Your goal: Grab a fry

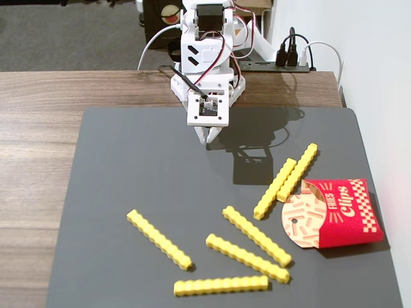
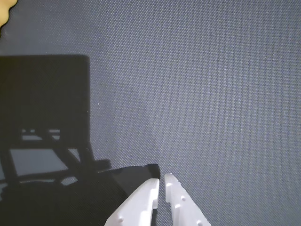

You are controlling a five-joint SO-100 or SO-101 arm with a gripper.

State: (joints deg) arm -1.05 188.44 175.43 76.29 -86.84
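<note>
Grey mat (image 1: 128, 160) on wood table (image 1: 38, 128) — hand (image 2: 161, 180) seemingly closed.

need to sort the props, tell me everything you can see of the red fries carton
The red fries carton lies on its side at the right edge of the dark mat in the fixed view, mouth facing left. It looks like printed card: red outside with "Fries Clips" lettering and a checkered band, tan inside with slot marks. It looks empty. The nearest fry ends close to its rim; contact is unclear.

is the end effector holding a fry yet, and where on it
Nothing is held. The end effector hangs over bare mat, fingertips nearly together with nothing between them. All six fries, the nearest included, lie untouched on the mat.
</note>
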